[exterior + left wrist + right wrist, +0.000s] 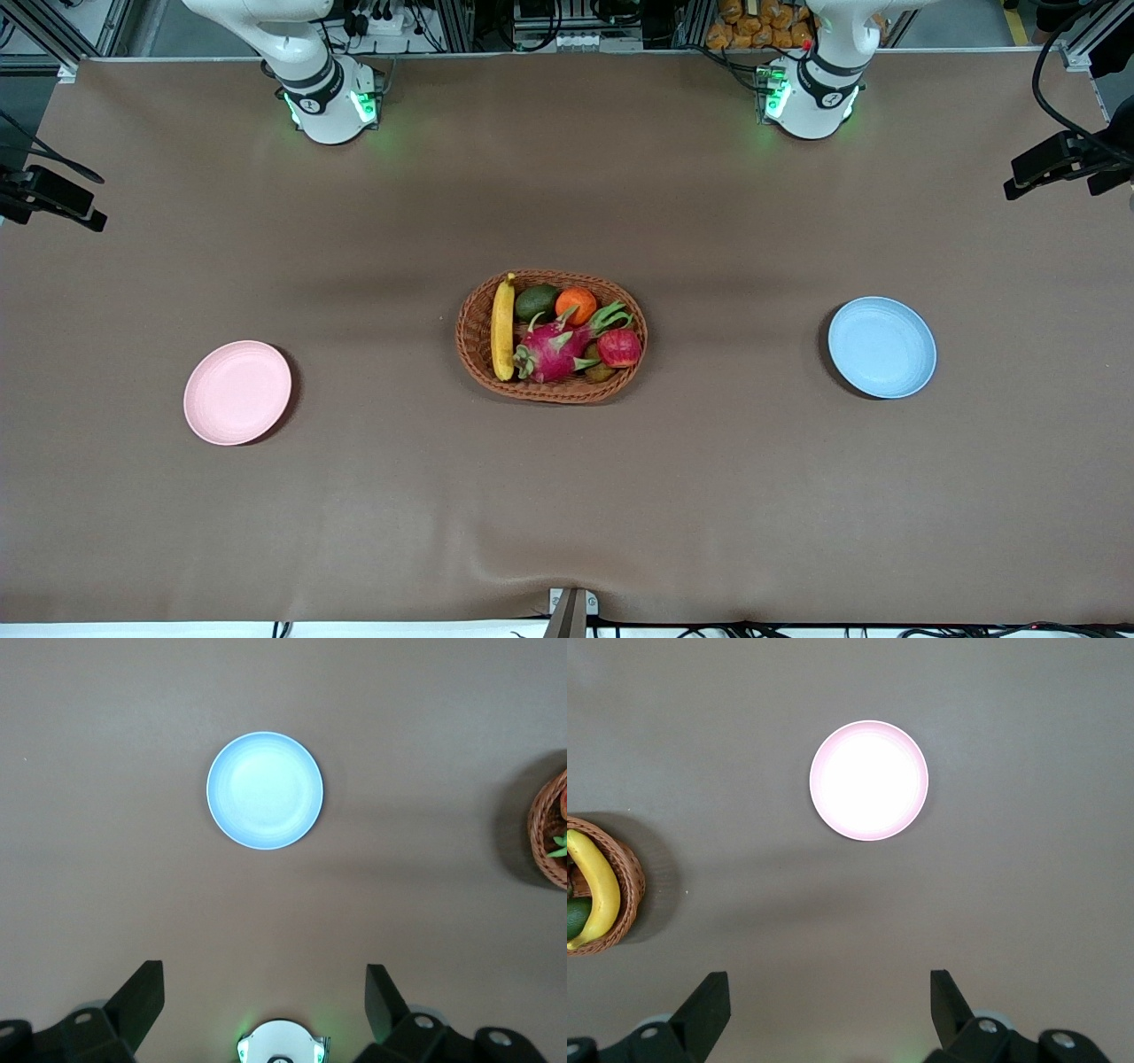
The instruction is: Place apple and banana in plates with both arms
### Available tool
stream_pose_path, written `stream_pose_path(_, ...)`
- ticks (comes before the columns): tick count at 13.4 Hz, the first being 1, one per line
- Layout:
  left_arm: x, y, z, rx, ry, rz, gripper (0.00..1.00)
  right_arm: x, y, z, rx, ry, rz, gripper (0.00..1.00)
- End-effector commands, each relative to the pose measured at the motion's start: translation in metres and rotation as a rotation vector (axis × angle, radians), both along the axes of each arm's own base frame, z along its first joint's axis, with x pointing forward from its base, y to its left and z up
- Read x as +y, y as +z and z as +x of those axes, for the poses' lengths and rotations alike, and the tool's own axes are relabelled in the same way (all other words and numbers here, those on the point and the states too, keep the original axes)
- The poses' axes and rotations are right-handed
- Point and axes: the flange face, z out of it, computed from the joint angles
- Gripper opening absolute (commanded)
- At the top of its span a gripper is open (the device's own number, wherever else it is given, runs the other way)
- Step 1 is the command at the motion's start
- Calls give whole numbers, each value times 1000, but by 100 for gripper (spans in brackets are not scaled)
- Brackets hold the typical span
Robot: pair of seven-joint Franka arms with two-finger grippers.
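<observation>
basket (551, 337): banana (503, 328) | apple (619, 348) (dragon fruit (558, 347) between)

No text, label, brand or number can be read anywhere in these views. Small dark marks on the two white arm bases (328, 106) at the top of the frame are too small to make out.

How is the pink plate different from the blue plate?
The pink plate is pale pink, and the blue plate is light blue. The pink plate sits toward the right arm's end of the table, the blue plate toward the left arm's end. The pink plate lies a little nearer to the front camera than the blue plate. Both are round, shallow, about the same size and have nothing on them, with the basket of fruit between them.
</observation>
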Motion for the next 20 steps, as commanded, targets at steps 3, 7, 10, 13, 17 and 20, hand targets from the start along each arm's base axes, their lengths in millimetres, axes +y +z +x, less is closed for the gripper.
stream_pose_path(3,0,1,-2,18,-19,0,100,-3,-2,2,7,-7,-9,100)
stream_pose_path(7,-4,-5,-2,32,-26,0,100,-2,-4,4,7,-6,-9,100)
stream_pose_path(10,-8,-6,-2,35,-28,0,100,5,-12,9,19,7,5,100)
stream_pose_path(13,-23,-12,3,37,-13,-10,100,19,-40,19,80,32,37,100)
stream_pose_path(17,-75,-29,14,40,26,3,100,49,-114,58,181,116,160,100)
stream_pose_path(20,-131,-70,26,73,117,0,100,129,-142,72,222,240,134,100)
